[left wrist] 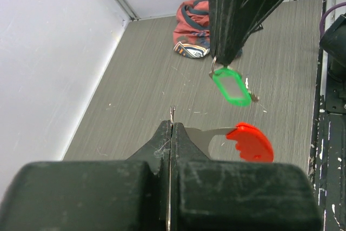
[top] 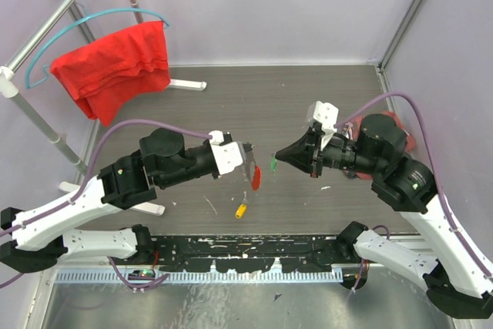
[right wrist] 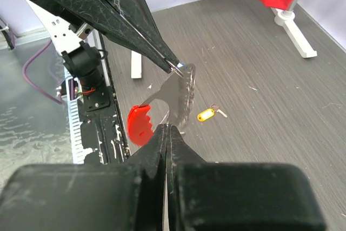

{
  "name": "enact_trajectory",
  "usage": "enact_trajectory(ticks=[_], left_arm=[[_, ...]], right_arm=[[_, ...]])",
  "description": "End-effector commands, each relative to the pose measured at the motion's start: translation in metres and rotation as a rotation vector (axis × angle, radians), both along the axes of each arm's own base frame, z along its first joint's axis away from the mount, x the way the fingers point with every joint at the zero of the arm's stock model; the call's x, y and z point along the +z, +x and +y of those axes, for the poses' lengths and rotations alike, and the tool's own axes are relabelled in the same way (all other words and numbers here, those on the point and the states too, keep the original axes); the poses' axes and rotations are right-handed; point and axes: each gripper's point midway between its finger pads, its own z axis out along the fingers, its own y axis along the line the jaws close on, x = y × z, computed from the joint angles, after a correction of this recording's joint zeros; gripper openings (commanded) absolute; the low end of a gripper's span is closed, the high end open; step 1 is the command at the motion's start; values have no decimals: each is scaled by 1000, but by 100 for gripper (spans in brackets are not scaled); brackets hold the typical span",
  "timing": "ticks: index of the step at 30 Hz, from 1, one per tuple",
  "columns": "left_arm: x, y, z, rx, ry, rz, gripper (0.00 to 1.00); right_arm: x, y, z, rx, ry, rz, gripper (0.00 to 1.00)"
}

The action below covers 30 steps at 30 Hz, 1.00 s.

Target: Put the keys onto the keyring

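My left gripper [top: 248, 158] is shut on the flat metal part of the keyring [right wrist: 175, 93], held above the table. Its red plastic bar [left wrist: 250, 142] sticks out to the side. My right gripper [top: 277, 157] faces it from the right, a short gap away, shut on a key with a green tag [left wrist: 232, 86]. That key dangles from the fingertips, just above and beyond the red bar in the left wrist view. The right wrist view does not show the green key. A yellow-tagged key [top: 241, 210] lies flat on the table below the two grippers.
A red cloth [top: 115, 67] hangs from a blue hanger on a rack at the back left, with the white foot [top: 185, 84] of the rack beside it. A red and blue bundle [left wrist: 192, 28] lies on the table behind the right arm. A black rail [top: 246, 256] runs along the near edge.
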Motion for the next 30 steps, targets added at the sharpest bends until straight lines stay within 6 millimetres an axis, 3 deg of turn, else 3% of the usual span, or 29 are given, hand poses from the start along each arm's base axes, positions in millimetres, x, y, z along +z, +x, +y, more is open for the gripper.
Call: enact_trajectory(ticks=[1,30], left_arm=[[18,-3,0,-8,-75,-23,0],[11,-1,-2,5,-60,-18,0]], right_arm=[[18,3,12,51,61,-68,1],[23,13,37,113,138,-34,1]])
